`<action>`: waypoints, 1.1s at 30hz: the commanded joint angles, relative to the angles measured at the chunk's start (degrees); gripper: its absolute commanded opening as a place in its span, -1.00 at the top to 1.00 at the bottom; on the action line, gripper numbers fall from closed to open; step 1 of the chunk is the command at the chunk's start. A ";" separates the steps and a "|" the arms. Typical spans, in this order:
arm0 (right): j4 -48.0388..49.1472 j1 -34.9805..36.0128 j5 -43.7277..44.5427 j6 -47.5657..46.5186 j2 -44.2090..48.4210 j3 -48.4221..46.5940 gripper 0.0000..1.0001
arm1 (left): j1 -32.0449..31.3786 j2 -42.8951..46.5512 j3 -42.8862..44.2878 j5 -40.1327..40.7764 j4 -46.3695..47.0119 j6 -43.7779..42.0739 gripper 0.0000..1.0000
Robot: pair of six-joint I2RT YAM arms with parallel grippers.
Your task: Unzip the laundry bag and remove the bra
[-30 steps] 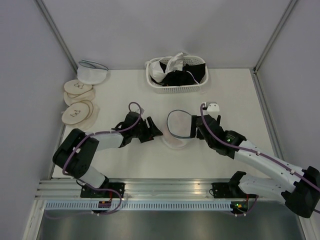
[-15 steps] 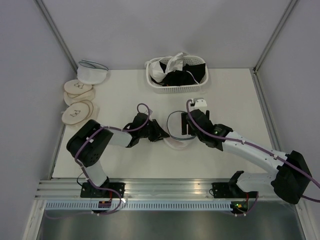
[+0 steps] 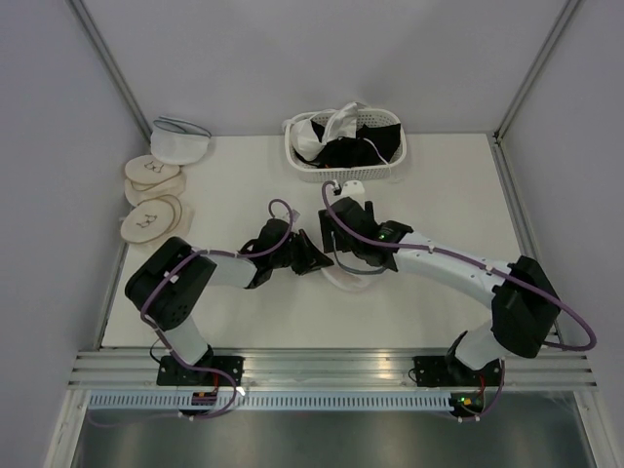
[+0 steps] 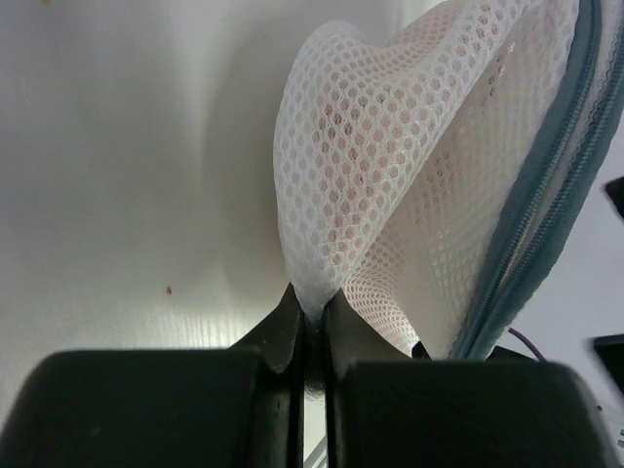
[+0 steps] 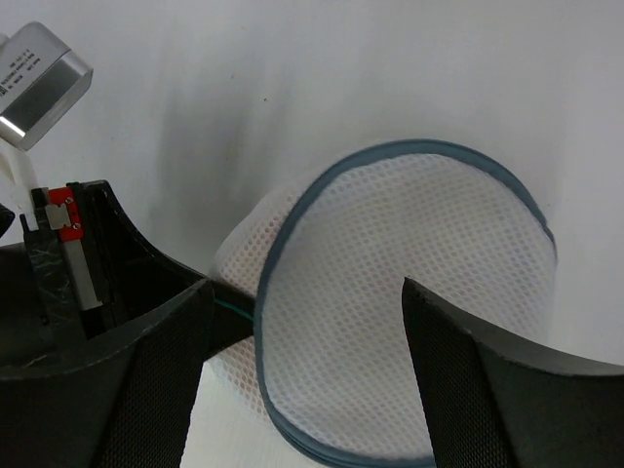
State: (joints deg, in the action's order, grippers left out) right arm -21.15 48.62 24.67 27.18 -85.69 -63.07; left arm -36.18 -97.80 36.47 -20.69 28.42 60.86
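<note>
Laundry bag [image 3: 337,277] lies mid-desk [image 3: 244,185] in your top view, between the two arms. In your left wrist view, the left end effector [image 4: 312,310] is pinched together on its mesh edge. In your right wrist view, the right end effector [image 5: 304,292] is spread apart just over the bag.

Soft, even light from overhead floods the white worktop [image 3: 234,175], leaving only faint grey shadows beneath the arms. At the left claw [image 4: 314,302], the dark fingers [image 4: 278,336] sit underexposed and blurred, while the mesh of the laundry bag [image 4: 390,195] just beyond them is crisp. A pale sheen glares on the worktop to that claw's left. Beyond the right claw [image 5: 307,283], a broad, soft shadow lies behind the sharply focused mesh.
</note>
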 commanded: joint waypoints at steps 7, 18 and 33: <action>-10.57 2.88 15.38 5.68 -7.39 -7.51 -0.67 | -0.91 4.19 -1.04 -0.50 1.64 0.93 0.95; -20.68 0.08 25.16 14.30 6.31 2.24 -0.68 | 1.29 6.83 -6.05 0.47 1.28 -0.30 0.95; -9.26 -3.27 15.98 2.84 23.88 12.59 -0.65 | 4.81 7.10 -8.52 -5.32 3.04 -4.08 0.95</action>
State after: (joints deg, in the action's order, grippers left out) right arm -45.67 45.25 50.81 41.95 -67.09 -54.17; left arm -31.57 -89.82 27.05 -21.91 28.34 60.03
